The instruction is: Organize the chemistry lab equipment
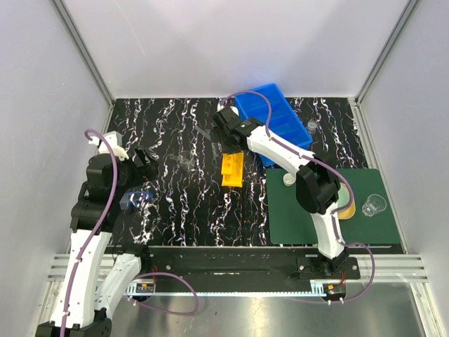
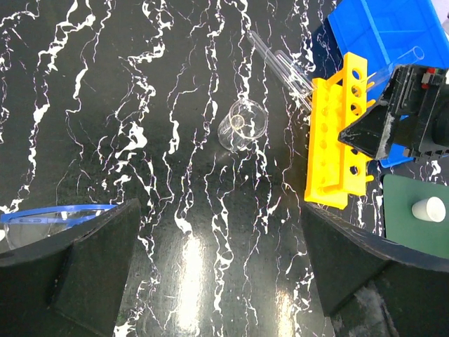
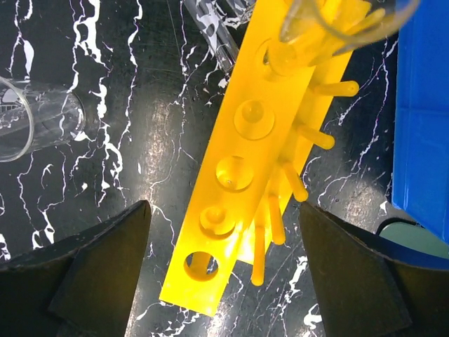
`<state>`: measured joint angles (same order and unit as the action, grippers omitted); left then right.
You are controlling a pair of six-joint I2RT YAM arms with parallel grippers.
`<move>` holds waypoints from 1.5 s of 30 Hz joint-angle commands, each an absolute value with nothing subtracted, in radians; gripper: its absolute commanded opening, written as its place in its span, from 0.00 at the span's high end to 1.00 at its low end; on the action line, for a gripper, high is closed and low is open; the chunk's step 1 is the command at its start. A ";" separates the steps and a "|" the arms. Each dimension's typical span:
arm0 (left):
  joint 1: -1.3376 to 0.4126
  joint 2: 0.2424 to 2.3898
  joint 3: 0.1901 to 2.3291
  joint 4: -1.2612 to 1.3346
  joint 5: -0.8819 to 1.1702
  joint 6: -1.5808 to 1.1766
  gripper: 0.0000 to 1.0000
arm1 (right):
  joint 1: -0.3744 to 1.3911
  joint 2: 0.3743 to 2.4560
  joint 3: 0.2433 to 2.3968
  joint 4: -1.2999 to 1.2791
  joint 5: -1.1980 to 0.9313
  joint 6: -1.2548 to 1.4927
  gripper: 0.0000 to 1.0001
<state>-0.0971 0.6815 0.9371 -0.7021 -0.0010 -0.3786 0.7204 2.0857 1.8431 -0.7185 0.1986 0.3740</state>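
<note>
The yellow rack (image 1: 232, 169) stands mid-table, left of the dark green mat. In the right wrist view the rack (image 3: 259, 147) lies under my open right gripper (image 3: 224, 277), and a clear glass tube (image 3: 330, 28) leans in its far end hole. Two more tubes (image 2: 284, 67) lie on the table beyond the rack (image 2: 337, 137). A small beaker (image 2: 242, 126) stands upright left of the rack. My left gripper (image 2: 221, 281) is open and empty, hovering over bare table. The blue bin (image 1: 273, 121) is at the back. A small white piece (image 1: 289, 180) sits on the mat.
Blue-rimmed safety glasses (image 2: 49, 217) lie by my left finger. A beaker (image 1: 374, 205) stands on the green mat (image 1: 295, 217), next to a pale green dome (image 1: 346, 208). Another small beaker (image 1: 311, 126) stands right of the bin. White walls enclose the table.
</note>
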 commanded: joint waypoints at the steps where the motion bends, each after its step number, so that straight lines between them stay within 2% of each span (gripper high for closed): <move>1: -0.097 0.666 0.920 -0.672 0.026 -0.384 0.01 | 0.771 2.123 1.971 -0.802 0.304 0.385 0.09; 7: -0.098 0.664 0.923 -0.673 0.041 -0.383 0.01 | 0.784 2.177 2.060 -0.890 0.350 0.406 0.09; 22: -0.126 0.652 0.925 -0.676 0.028 -0.376 0.01 | 0.792 2.192 2.046 -0.900 0.370 0.471 0.11; 34: -0.152 0.650 0.931 -0.689 0.003 -0.368 0.01 | 0.790 2.233 2.068 -0.890 0.360 0.480 0.16; 45: -0.172 0.661 0.931 -0.687 -0.037 -0.365 0.01 | 0.792 2.249 2.080 -0.890 0.353 0.480 0.26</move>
